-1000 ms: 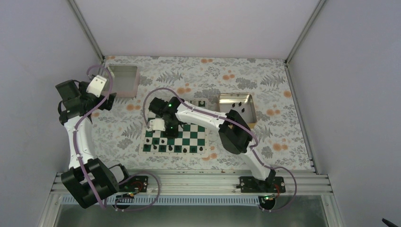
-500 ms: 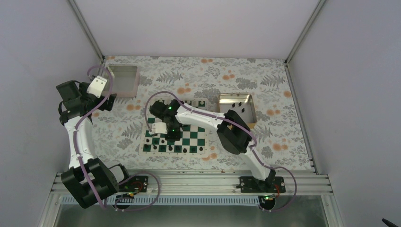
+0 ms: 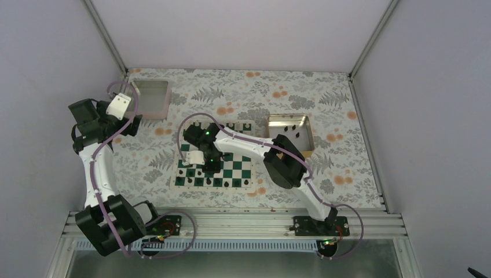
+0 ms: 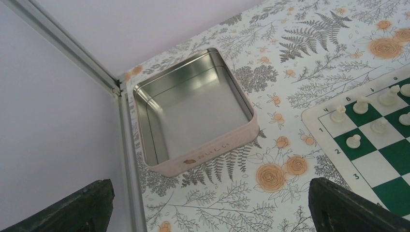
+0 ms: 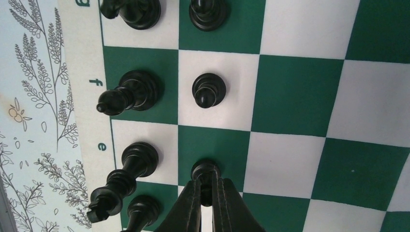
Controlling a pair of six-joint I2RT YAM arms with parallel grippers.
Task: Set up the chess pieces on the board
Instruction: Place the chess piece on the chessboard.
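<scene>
Your right end effector [image 5: 207, 193] is clamped on a black pawn [image 5: 205, 170], which seems to stand on a green square of the board [image 5: 290, 96]. Further chess pieces [image 5: 209, 90] stand beyond it. Your left end effector [image 4: 208, 212] gapes wide near the pinkish tray [image 4: 193, 111].

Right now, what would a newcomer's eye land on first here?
The right gripper stands out, shut on a black pawn over the board, next to other black pieces lined up along its edge. At the far left corner, the open left gripper hangs by a pink tin.
</scene>
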